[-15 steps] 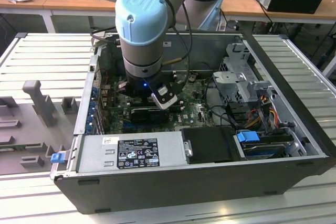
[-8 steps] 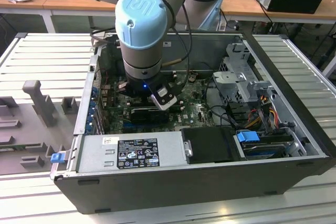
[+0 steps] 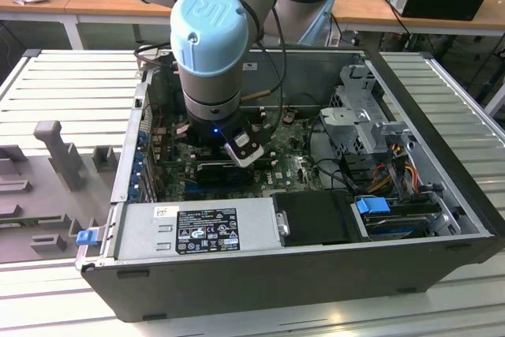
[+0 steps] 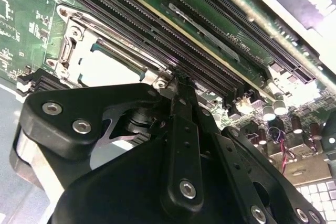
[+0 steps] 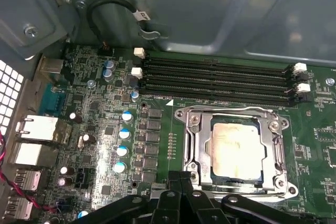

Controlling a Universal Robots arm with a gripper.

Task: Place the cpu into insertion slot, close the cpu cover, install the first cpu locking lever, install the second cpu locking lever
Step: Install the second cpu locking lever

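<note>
The cpu lies flat in the insertion slot at the middle of the green motherboard, its pale metal top showing. The cpu cover lies down over it, framing the chip through its square opening. A thin metal lever rod runs along the socket edge beside the memory slots. My gripper is shut, its black fingertips together just off the socket's rim. In the second wrist view the gripper meets the socket frame near its corner, with the cpu just beyond. The fingers hold nothing that I can see.
Long black memory slots run beside the socket. Capacitors and rear ports stand to one side. In the exterior view the arm reaches down into the open computer case, between the power supply and a drive cage.
</note>
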